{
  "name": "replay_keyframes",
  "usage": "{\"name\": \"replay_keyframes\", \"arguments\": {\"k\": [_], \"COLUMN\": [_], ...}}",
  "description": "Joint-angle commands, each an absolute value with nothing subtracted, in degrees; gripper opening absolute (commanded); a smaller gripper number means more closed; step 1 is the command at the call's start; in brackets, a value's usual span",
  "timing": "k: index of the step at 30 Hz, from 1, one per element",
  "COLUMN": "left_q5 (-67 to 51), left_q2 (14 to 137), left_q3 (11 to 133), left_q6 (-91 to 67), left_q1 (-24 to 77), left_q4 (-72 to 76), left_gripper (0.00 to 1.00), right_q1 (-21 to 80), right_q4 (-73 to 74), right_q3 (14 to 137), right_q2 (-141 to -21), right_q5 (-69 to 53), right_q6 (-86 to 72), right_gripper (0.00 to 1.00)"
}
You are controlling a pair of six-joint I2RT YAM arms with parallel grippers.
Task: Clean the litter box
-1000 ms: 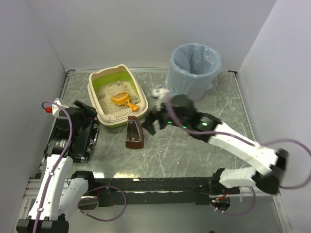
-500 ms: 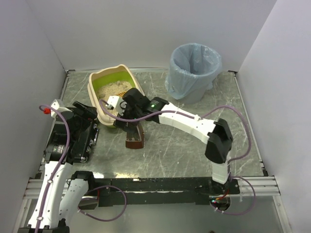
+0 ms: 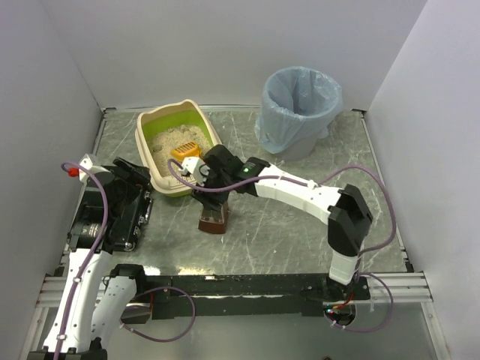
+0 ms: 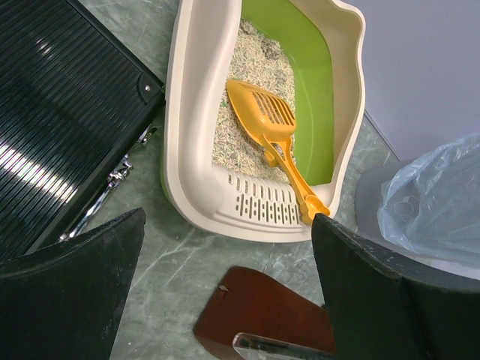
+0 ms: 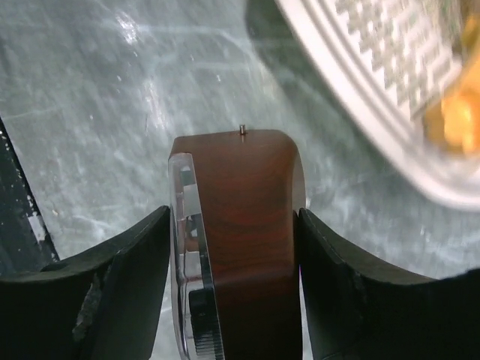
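Though seemingly gripped, a wooden block fronts the litter box

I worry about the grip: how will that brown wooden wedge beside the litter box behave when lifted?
The reddish-brown wooden wedge-shaped case looks rigid, so it should not flex. Its glossy sides seem smooth, so it may slip between the right gripper's jaws set against its flanks. Flat faces make rolling unlikely.
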State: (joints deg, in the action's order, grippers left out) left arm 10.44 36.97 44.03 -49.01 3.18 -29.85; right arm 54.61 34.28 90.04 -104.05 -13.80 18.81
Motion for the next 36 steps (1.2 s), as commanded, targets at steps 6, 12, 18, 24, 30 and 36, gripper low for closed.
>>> {"name": "replay_keyframes", "arguments": {"k": [6, 12, 18, 24, 30, 36], "left_q5": [11.3, 11.5, 11.8, 14.4, 13.8, 16.1], "left_q2": [41.2, 49.4, 59.8, 70.8, 79.6, 86.9], "left_q3": [43.9, 45.0, 49.9, 56.5, 61.9, 67.8], "left_q6": [-49.4, -48.4, -45.1, -41.9, -38.9, -37.4], "left_q1": [3.0, 3.0, 3.0, 3.0, 2.7, 2.5], "left_q4": [-24.1, -19.5, -17.4, -17.7, -16.1, -19.5], "left_gripper": [0.97, 0.97, 0.97, 0.97, 0.97, 0.97], "right_q1": [39.9, 23.6, 8.5, -3.1, -4.9, -5.2], "right_q4": [32.4, 34.6, 37.6, 40.8, 42.4, 42.9], "right_q3": [71.8, 61.8, 59.7, 62.6, 65.2, 64.8], "right_q2": [-84.5, -71.8, -68.6, -70.4, -72.0, -71.3], "right_q5": [-1.1, 7.8, 11.3, 15.6, 20.9, 20.3], "right_q6": [-6.8, -12.9, -12.4, -14.7, -16.3, -16.5], "right_gripper": [0.25, 0.25, 0.26, 0.26, 0.35, 0.85]}}
